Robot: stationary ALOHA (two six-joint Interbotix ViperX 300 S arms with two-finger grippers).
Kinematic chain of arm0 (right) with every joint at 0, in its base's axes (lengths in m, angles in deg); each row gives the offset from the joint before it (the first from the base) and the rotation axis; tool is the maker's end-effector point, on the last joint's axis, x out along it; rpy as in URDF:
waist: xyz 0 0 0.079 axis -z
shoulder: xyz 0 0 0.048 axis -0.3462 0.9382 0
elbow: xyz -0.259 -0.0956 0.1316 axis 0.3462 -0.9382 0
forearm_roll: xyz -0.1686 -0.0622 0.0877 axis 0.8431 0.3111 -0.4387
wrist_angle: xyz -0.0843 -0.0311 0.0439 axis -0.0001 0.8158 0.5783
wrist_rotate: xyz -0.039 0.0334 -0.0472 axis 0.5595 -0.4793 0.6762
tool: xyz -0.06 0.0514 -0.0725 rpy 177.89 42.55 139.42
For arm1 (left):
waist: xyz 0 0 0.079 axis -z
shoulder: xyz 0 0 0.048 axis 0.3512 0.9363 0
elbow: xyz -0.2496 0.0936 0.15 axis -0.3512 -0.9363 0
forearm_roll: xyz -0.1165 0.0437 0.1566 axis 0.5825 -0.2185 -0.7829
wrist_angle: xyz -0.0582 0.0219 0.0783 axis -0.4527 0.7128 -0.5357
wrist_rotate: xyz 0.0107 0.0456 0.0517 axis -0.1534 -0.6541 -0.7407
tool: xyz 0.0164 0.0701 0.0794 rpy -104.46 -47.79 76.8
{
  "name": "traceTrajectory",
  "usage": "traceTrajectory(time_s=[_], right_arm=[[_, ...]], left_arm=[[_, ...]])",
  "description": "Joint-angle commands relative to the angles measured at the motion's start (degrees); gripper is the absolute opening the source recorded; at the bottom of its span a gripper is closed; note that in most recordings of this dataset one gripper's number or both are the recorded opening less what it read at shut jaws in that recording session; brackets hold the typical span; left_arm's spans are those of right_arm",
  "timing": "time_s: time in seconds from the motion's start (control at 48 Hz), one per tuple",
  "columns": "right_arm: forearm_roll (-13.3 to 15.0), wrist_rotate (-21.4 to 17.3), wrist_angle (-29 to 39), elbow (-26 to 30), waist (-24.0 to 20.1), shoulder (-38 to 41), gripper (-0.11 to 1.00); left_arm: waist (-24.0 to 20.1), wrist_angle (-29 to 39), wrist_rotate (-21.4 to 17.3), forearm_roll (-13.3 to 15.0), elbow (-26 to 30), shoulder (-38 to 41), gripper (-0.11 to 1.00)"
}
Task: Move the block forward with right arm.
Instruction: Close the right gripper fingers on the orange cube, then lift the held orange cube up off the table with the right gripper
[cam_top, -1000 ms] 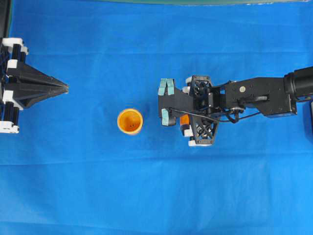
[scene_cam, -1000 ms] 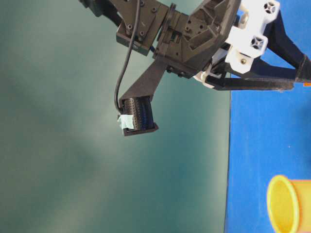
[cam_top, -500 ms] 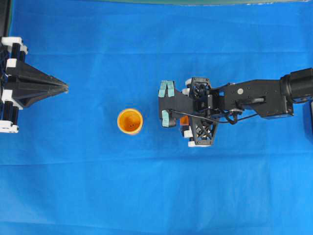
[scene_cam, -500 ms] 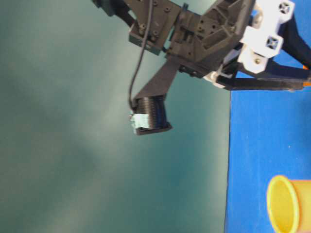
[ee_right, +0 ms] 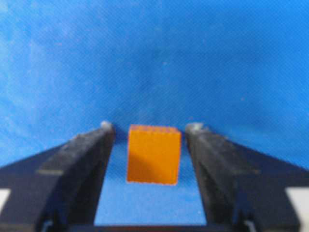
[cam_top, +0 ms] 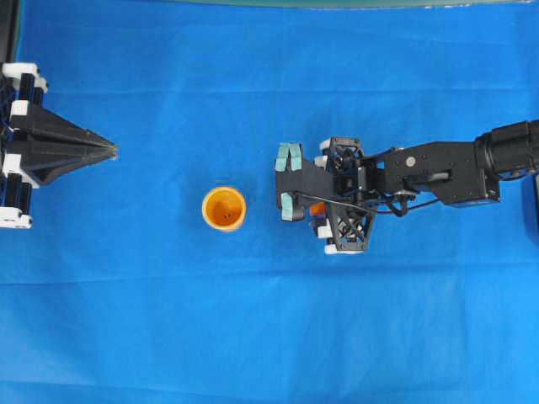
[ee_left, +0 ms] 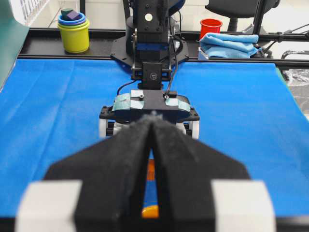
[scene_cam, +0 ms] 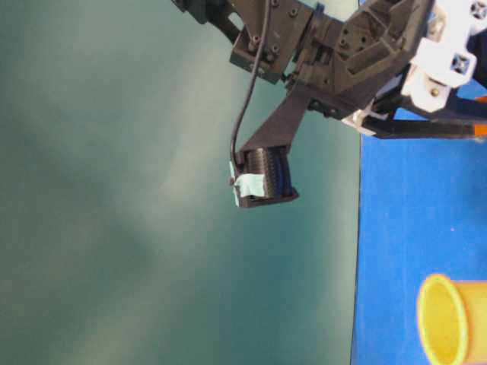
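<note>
The block (ee_right: 153,154) sits on the blue cloth (ee_right: 154,58) between the two fingers (ee_right: 82,159) of the right gripper (ee_right: 150,129). In the right wrist view there is a strip of cloth showing on each side of it, so the jaws stand apart and neither finger touches it. Its top face is bright orange with a darker patch low on the left.

From overhead only a sliver of the block (cam_top: 317,209) shows, tucked under the gripper (cam_top: 320,195) frame. The right arm (cam_top: 438,172) reaches in from 3 o'clock, its teal-taped camera mount at the 9 o'clock end.

The cup (cam_top: 224,208) stands upright on the cloth at 9 o'clock from the block, near it but clear of the gripper, mouth up. In the table-level view the cup (scene_cam: 449,319) appears at the lower right edge and the right arm's black housing fills the top; the block may be the orange speck at the right edge there, but that is too small to be sure.

The left gripper (cam_top: 111,151) rests at the far 9 o'clock edge, well apart from the cup, its fingers pressed together to a point. The left wrist view shows the same closed wedge (ee_left: 152,145), holding nothing.
</note>
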Motion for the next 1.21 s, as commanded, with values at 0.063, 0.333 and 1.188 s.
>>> traceTrajectory(time_s=[0.063,0.333,1.188], right_arm=[[0.0,0.0,0.0,0.4,-0.1,-1.0,0.60],[-0.1,-0.2,3.2,0.4,-0.2,-2.7,0.41],[-0.1,-1.1,19.6,3.5,-0.1,-22.9,0.41]], left_arm=[[-0.2,-0.3,-0.1,-0.1,2.0,0.4,0.01],[-0.2,-0.3,0.0,-0.2,2.0,0.4,0.01],[-0.2,-0.2,0.0,-0.2,2.1,0.5,0.01]])
